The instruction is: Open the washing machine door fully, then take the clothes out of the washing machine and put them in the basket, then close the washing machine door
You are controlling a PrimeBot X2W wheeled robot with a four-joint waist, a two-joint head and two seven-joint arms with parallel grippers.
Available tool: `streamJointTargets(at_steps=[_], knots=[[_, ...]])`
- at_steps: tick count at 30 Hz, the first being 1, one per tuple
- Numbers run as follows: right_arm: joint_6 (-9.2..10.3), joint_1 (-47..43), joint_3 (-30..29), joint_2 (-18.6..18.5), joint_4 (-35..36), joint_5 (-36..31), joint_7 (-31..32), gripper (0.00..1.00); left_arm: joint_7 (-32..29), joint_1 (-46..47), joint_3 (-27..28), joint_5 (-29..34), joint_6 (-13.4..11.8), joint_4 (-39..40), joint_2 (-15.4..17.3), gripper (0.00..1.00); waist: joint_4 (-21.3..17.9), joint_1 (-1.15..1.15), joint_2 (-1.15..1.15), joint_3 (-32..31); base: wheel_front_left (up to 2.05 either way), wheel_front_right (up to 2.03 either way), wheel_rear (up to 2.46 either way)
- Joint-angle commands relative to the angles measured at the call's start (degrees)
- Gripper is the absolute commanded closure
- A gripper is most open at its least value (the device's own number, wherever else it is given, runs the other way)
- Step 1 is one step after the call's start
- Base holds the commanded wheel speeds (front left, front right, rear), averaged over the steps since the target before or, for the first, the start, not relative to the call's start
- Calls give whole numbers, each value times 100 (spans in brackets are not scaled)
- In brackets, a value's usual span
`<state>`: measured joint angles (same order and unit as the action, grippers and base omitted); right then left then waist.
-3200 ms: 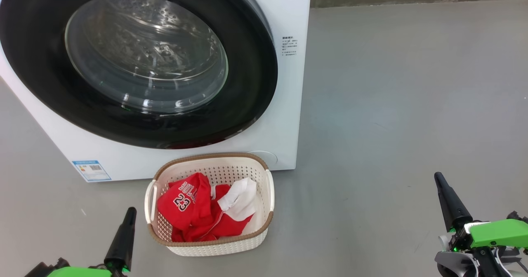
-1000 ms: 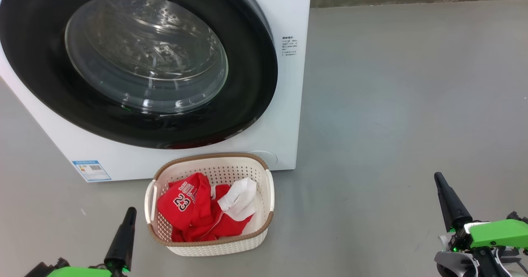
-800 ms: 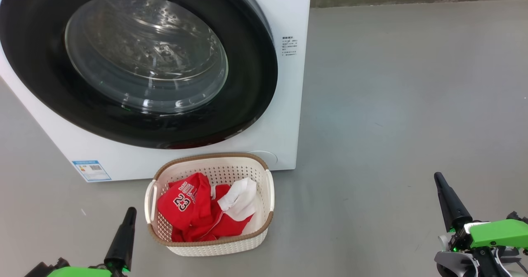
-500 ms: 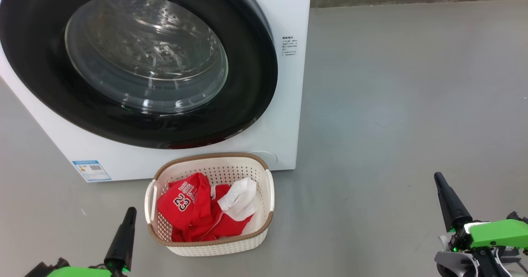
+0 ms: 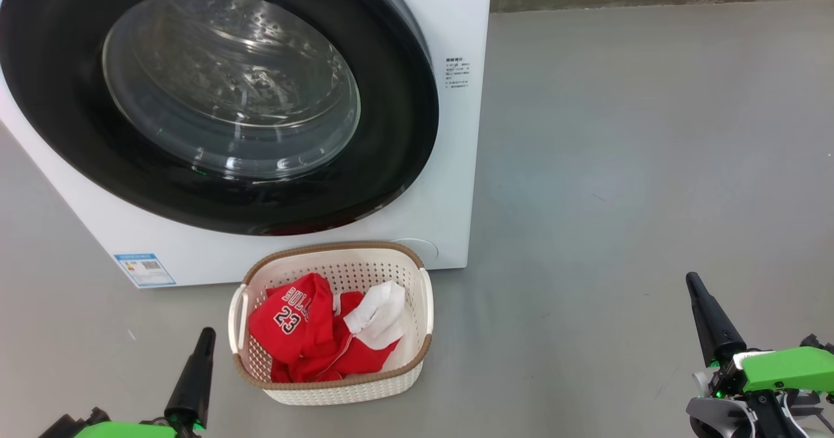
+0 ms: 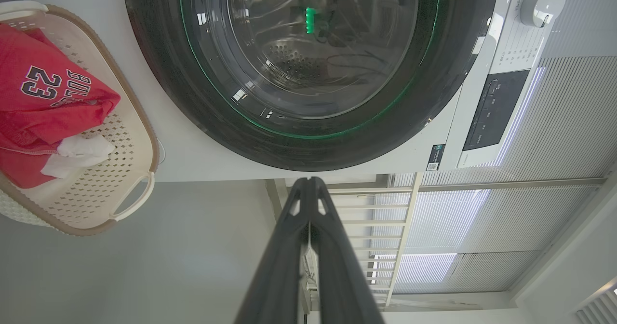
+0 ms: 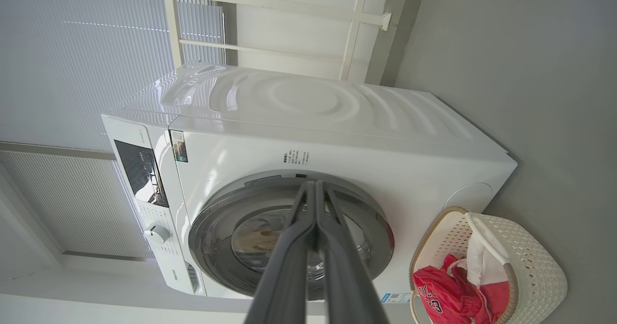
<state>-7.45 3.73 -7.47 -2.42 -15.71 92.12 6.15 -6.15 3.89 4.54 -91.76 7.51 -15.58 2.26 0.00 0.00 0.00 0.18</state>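
We log: red-and-white clothes (image 5: 293, 327) in cream perforated plastic basket (image 5: 339, 392), 2 o'clock of left jaws, nearer arm; right jaws well apart. Both jaws closed, empty. Also black-rimmed round glass door (image 5: 391, 164) shut; we judge task done.

Door (image 5: 404, 131) cut by the head view's edges from 9 to 12 o'clock, print (image 5: 457, 73) at its 3 o'clock and blue label (image 5: 144, 269) at its 7 o'clock too small to read, lower folds of clothes (image 5: 306, 340) hidden behind basket (image 5: 339, 392) wall.
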Motion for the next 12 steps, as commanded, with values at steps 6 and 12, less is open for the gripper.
streamJointTargets(at_steps=[6,12], knots=[[-3,245,92,-48,168,2,36,100,-34,229,198,-40,-2,155,62,100,0,0,0,0,0,0,0],[-3,245,91,-48,168,2,37,100,-34,229,198,-40,-2,155,62,100,0,0,0,0,0,0,0]])
